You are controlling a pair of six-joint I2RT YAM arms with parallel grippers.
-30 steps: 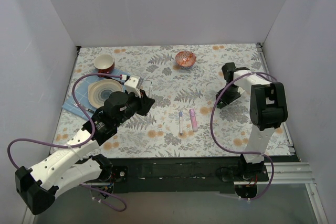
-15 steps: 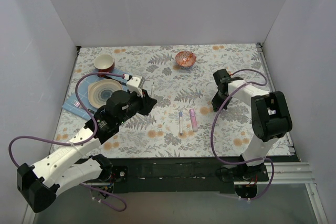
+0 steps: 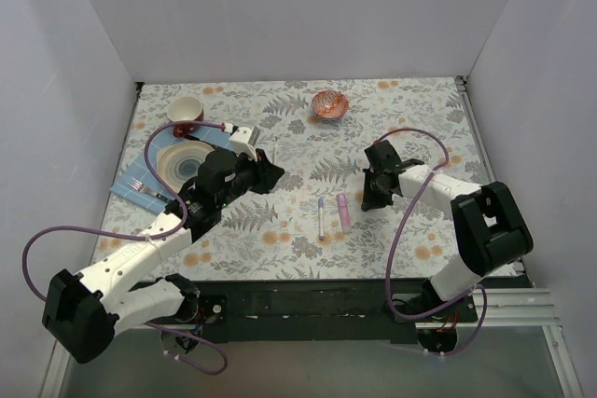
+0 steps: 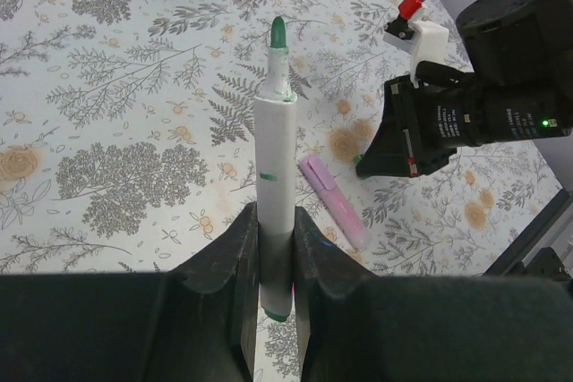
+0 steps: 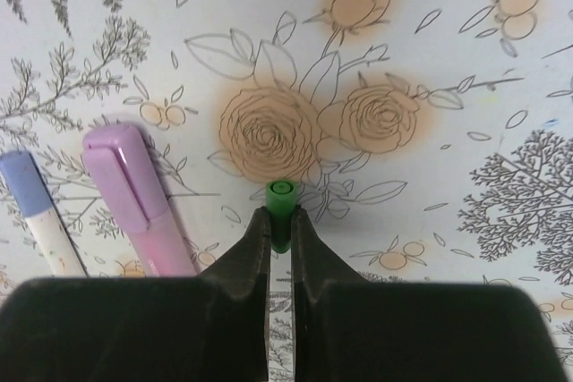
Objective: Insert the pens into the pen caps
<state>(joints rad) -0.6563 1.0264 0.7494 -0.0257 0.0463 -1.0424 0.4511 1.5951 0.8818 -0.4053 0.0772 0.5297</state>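
Observation:
My left gripper (image 3: 268, 172) is shut on a slim white-barrelled pen (image 4: 274, 158) with a bare green tip, held above the cloth and pointing away from the wrist. My right gripper (image 5: 281, 223) is shut on the small green cap (image 5: 282, 206), low over an orange flower print. In the top view the right gripper (image 3: 369, 197) is just right of the two lying pens. The pale-pink marker (image 3: 343, 212) lies flat, and it also shows in the right wrist view (image 5: 139, 199). The white pen with a purple-blue cap (image 3: 321, 218) lies to its left.
A red-orange bowl (image 3: 329, 103) stands at the back centre. A red cup (image 3: 186, 111), a striped plate (image 3: 180, 163) on a blue napkin and a fork (image 3: 140, 184) sit at the back left. White walls close three sides.
The right gripper has swung left and nearer, from the right side to beside the pink marker. The left gripper has moved a little farther back and right with its pen.

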